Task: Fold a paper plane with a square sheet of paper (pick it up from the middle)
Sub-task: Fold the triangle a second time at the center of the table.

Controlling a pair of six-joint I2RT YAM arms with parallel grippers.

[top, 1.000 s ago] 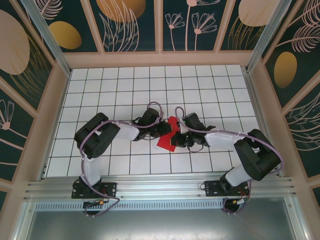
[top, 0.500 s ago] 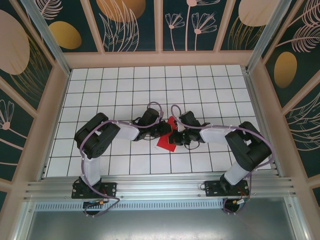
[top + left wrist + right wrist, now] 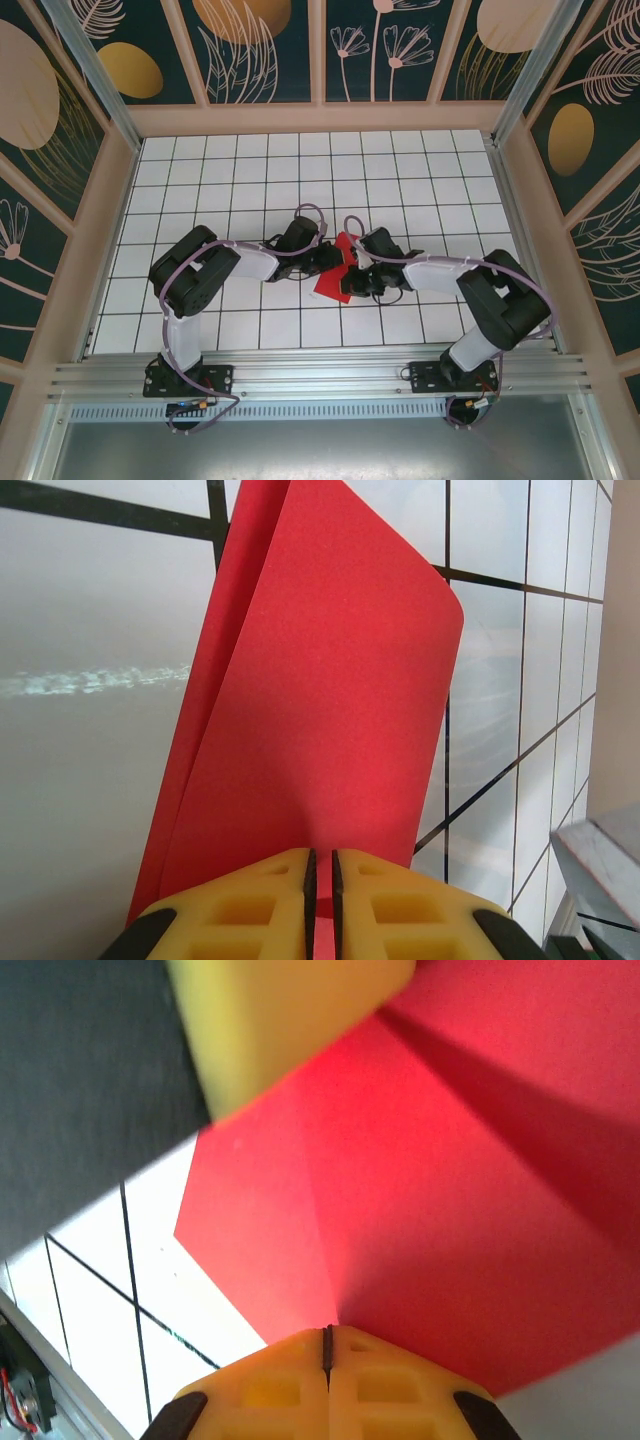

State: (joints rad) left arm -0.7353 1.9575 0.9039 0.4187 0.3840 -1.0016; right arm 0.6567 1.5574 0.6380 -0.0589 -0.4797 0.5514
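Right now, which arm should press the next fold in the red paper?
Right, probably: the right jaws are shut at a crease in the red paper; the left jaws rest on it, slightly apart.

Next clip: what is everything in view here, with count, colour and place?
paper: one, bright red, folded, mid-table between the grippers
table: one, white tiles with dark grid lines, inside the enclosure
wall panels: several, dark with floral print, around the table
rail: one, silver, near edge
arms: two, black and white, bases at the near edge
left gripper: one, yellow pads, slightly open on the paper
right gripper: one, yellow pads, shut on the paper
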